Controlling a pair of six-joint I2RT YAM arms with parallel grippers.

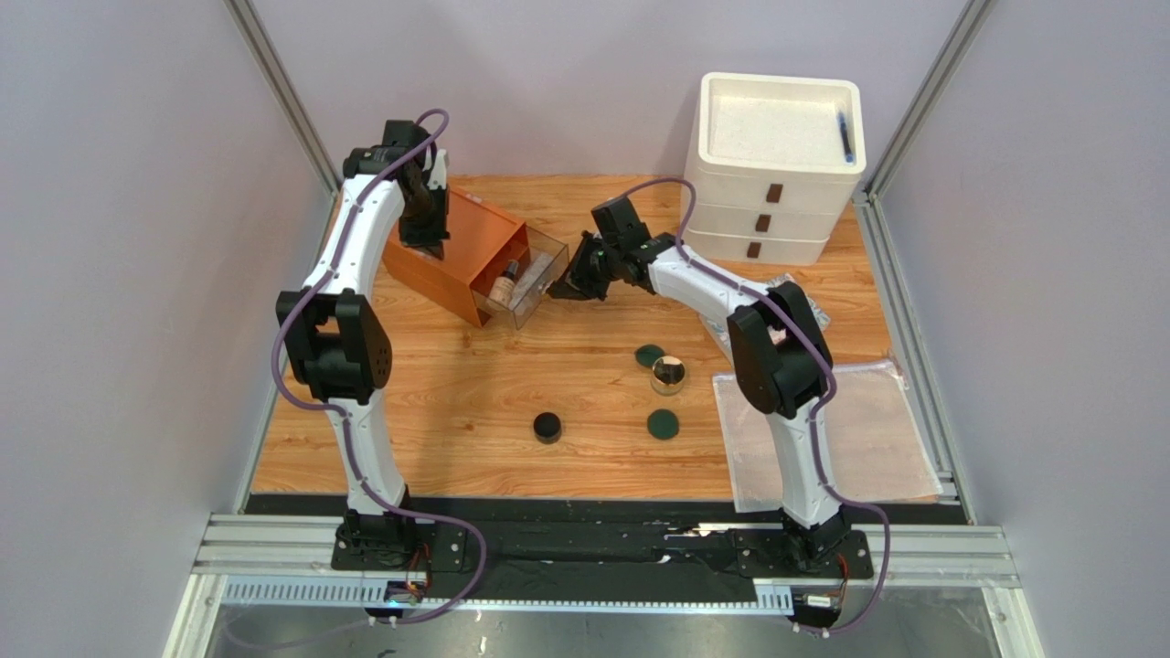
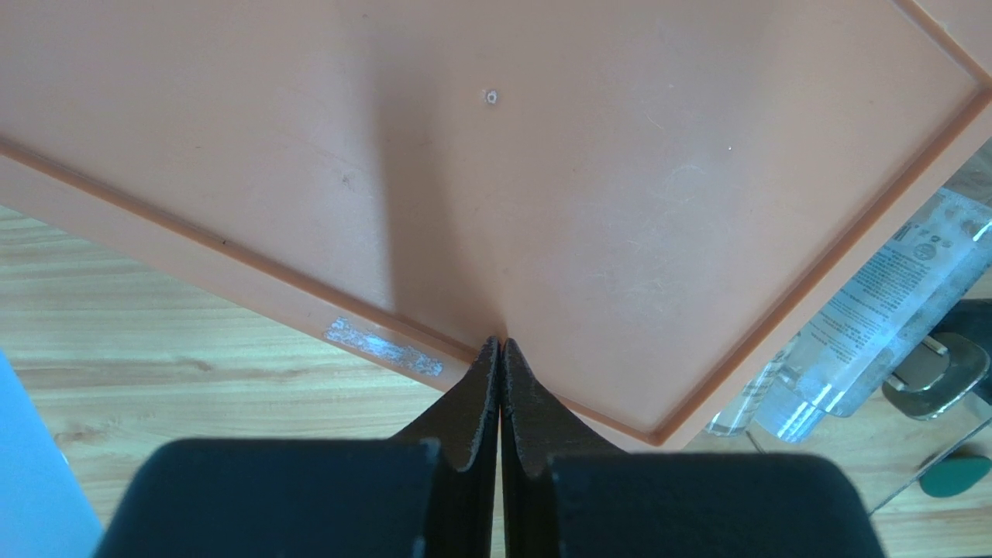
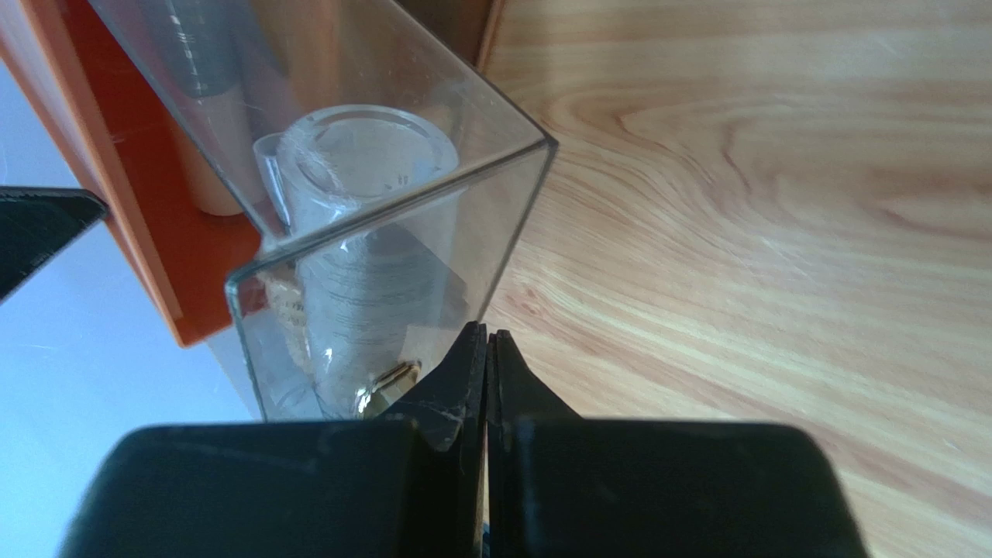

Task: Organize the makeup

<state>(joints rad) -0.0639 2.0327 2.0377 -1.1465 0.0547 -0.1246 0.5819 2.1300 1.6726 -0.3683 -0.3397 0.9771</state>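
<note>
While the left gripper (image 2: 501,349) and right gripper (image 3: 487,340) are clenched empty, clear cylindrical tubes (image 3: 355,273) occupy the transparent drawer (image 3: 518,221).

Orange box (image 1: 474,236), white drawers (image 1: 769,172), clear bag (image 1: 879,439)

Made up of 2 arms, left arm (image 1: 354,236) and right arm (image 1: 698,281), in white shells with chunky black joint housings. Trailed along each by a purple cable (image 1: 279,357). Seated on black base plates (image 1: 407,549). Ended by left gripper (image 2: 501,342) and right gripper (image 3: 487,333), each with 2 matte black, tapered fingers (image 2: 472,407).
</note>
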